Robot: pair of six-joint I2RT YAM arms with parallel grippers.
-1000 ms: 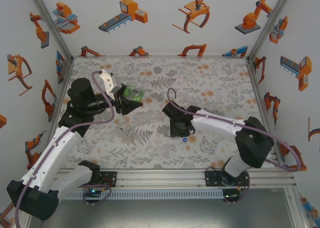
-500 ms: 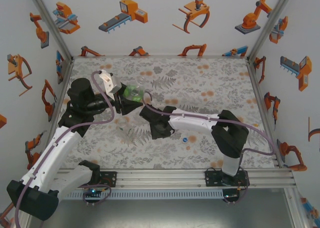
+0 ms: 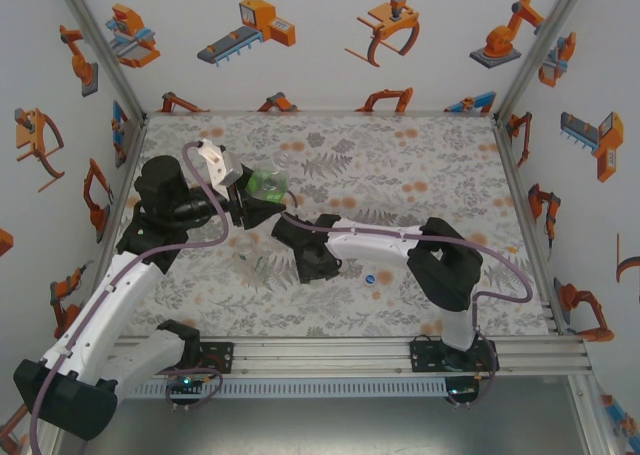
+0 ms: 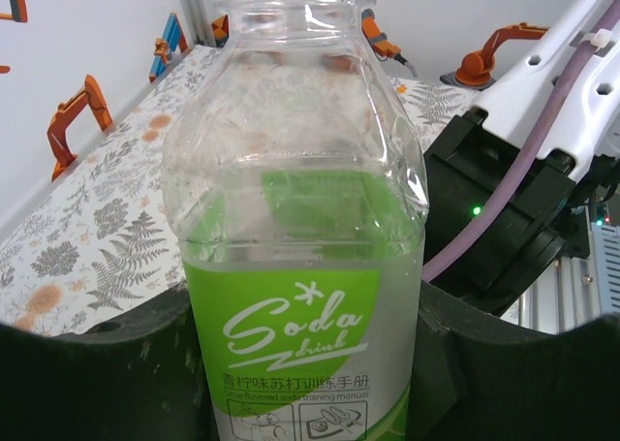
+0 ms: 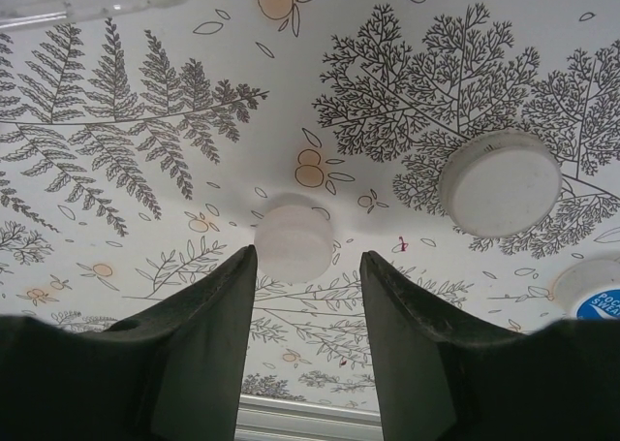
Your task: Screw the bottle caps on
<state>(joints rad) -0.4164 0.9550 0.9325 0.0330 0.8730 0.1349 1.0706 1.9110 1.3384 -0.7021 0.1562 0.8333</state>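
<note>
I noted left gripper clamped on soda bottle, right gripper spread at small white cap; judged it light, slick, best pinched across its rim.

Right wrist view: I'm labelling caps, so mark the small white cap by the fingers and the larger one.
Small white cap (image 5: 294,239): right wrist view, top centre.
Larger white cap (image 5: 499,182): right wrist view, top centre.
</note>
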